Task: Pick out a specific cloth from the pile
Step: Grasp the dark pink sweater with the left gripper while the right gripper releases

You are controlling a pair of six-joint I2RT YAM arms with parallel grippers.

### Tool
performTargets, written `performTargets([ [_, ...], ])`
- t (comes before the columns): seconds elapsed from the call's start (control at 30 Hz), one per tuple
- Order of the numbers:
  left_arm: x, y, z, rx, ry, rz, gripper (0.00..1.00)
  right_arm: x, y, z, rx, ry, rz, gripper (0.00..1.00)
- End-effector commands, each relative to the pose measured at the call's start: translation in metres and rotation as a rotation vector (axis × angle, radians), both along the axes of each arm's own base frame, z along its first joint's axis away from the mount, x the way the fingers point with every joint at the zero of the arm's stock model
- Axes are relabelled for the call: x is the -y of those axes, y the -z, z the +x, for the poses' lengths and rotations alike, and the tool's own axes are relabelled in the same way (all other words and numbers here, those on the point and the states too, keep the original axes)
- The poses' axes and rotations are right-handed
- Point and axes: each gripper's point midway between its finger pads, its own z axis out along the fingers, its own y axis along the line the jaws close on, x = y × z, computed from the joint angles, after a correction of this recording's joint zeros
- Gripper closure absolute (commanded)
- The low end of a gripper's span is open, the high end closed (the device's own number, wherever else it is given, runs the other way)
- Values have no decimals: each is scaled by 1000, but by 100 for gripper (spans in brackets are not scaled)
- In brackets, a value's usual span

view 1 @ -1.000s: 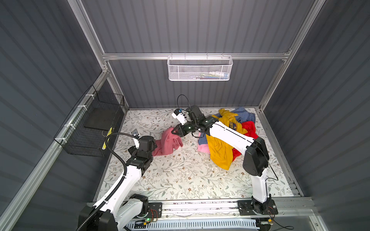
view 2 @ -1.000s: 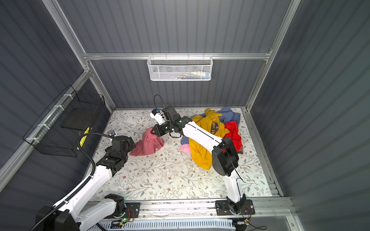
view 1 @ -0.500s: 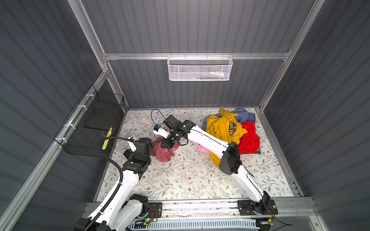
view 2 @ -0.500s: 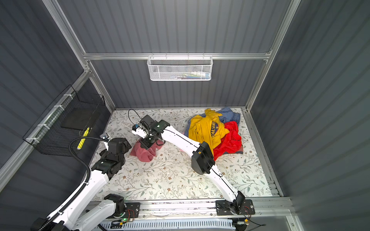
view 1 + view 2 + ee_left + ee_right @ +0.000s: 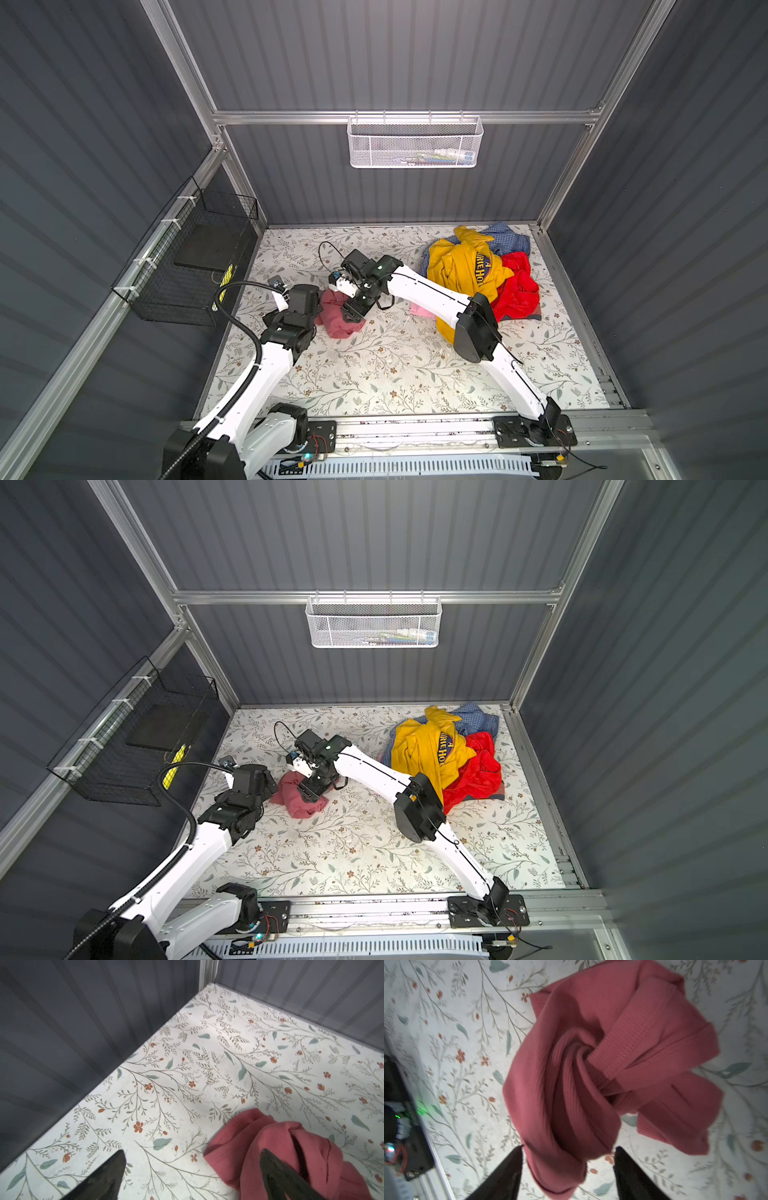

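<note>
The cloth [image 5: 332, 324] lies crumpled on the table [image 5: 395, 374], left of centre and well apart from the pile [image 5: 469, 270]. The right gripper [image 5: 568, 1148] hangs over it, jaws spread and pinching nothing; the left gripper [image 5: 192, 1151], just beside it, is spread too. The cloth looks light, soft and limp, so a raised ribbed fold seems the best hold

Crumpled dusty rose-pink cloth [image 5: 335, 326], well apart from the pile [image 5: 462, 266]
</note>
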Motion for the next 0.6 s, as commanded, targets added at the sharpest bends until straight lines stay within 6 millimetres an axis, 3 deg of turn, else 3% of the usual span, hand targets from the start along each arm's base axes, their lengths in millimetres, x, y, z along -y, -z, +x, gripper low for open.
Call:
performTargets([
  [0.0,28,3,14,-42,151,-64,0,16,-49,14,134,37,41,2],
  [0.17,69,15,33,-163,361,-96,0,48,-85,15,205,105,115,1],
  [0.37,111,39,45,-354,478,-142,0,107,-98,23,225,234,113,1],
  [0.43,120,48,43,-425,480,-149,0,129,-98,28,237,281,90,1],
  [0.57,121,67,34,-593,393,-120,0,175,-101,38,260,389,52,1],
])
